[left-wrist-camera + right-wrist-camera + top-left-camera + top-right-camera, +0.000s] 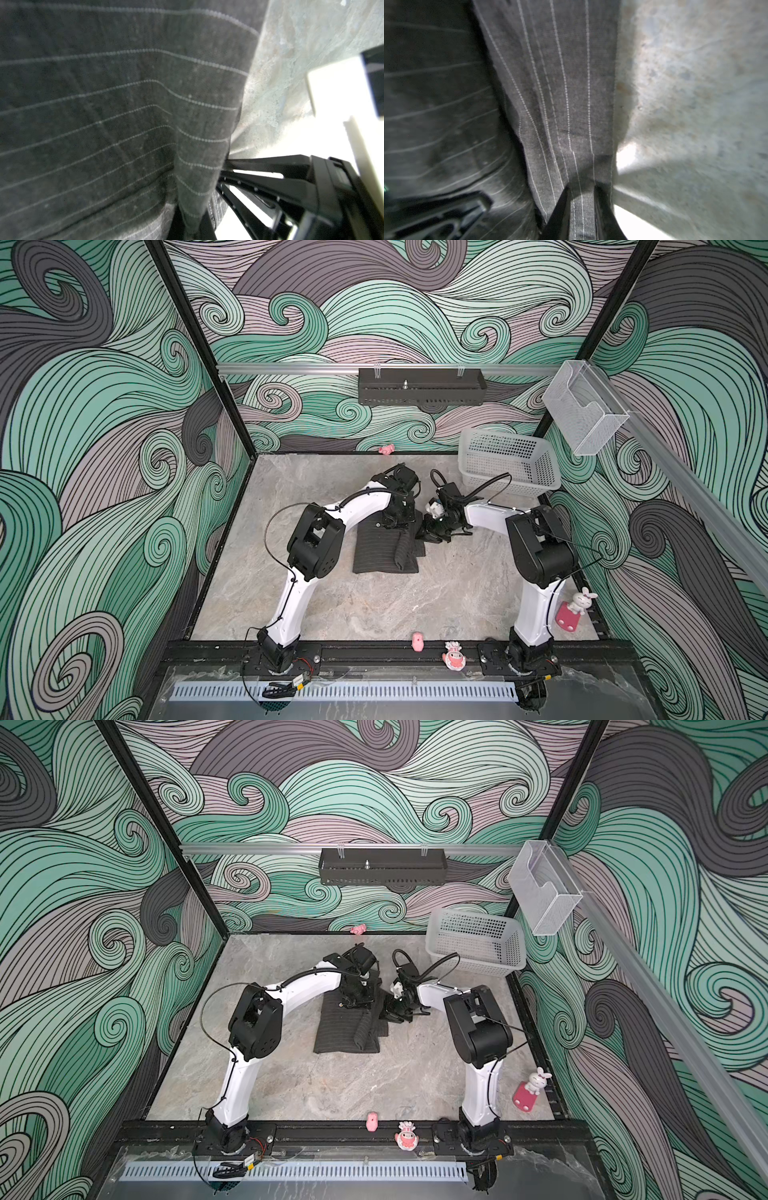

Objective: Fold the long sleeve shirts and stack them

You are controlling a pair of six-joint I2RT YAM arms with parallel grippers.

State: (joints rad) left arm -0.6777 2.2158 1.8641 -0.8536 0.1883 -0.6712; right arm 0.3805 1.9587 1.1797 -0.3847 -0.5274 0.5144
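A dark charcoal-grey pinstriped cloth shirt (382,551) lies folded in a rough rectangle on the grey marbled stone worktop (374,614), nearer the camera than the white perforated plastic basket (507,464) and apart from it. The left fingers (173,228) are closed tight on a pinched ridge of the shirt. The right fingers (560,212), on the basket side, clamp a strip of its cloth through a narrow gap.

- Walls (95,414) carried swirling waves in teal, grey and mauve.
- The tabletop (374,605) was grey marbled stone.
- A black tray (419,386) hung from the back aluminium rail (291,368).
- A white perforated basket (505,462) sat in the far right corner, below a clear box (584,406).
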